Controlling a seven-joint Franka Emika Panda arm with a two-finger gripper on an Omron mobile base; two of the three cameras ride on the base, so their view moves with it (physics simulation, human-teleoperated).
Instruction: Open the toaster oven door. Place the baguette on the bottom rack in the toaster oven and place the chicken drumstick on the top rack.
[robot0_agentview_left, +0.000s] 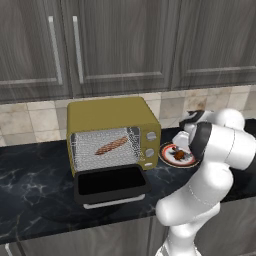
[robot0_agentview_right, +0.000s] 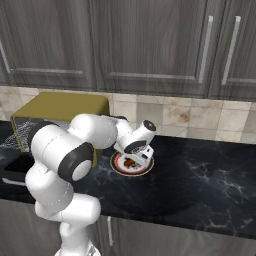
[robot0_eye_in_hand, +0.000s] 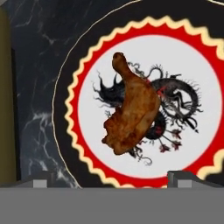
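Claw (robot0_eye_in_hand: 112, 179) open over lumpy drumstick (robot0_eye_in_hand: 131, 116) — round patterned plate (robot0_eye_in_hand: 192, 65).

A round plate (robot0_eye_in_hand: 87, 65) with a black rim, a red scalloped ring and a white centre bearing a dark dragon drawing lies flat on the black marbled counter (robot0_agentview_left: 35, 185), nearer the back wall than the front edge. Behind the counter runs a beige tiled backsplash (robot0_agentview_right: 200, 117). Above it hang dark grey wood-grain wall cabinets (robot0_agentview_left: 125, 45) with slim vertical silver handles (robot0_agentview_left: 76, 49).
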